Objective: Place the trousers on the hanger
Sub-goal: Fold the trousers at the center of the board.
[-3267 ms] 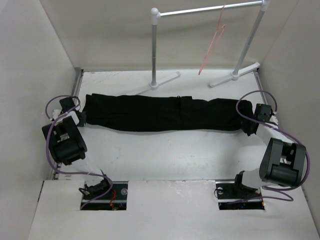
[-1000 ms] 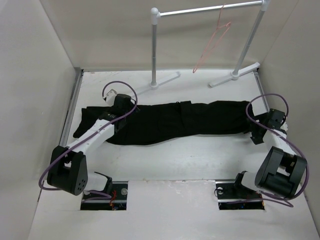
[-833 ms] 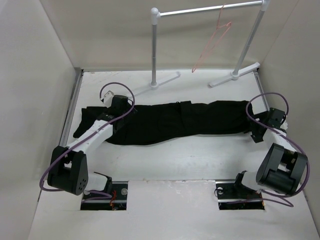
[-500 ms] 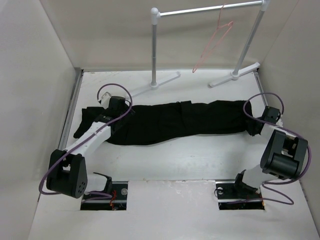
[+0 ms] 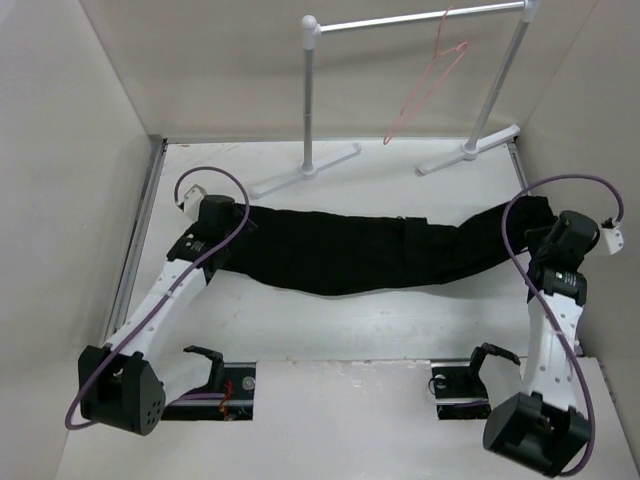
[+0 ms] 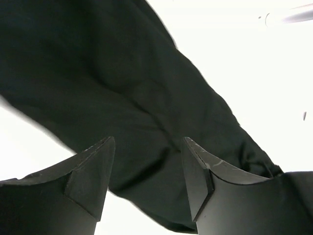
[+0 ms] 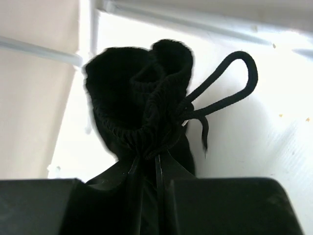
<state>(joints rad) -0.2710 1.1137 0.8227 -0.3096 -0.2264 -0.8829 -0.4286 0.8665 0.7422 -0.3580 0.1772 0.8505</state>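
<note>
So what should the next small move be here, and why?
Probably swing the waistband end of the long black fabric trousers left to fold them, while moving away the left pincer. Its fingers stand apart with the dark cloth showing between them, ungripped, while the right pincer is already shut on the bunched drawstring waistband at the other end.
</note>
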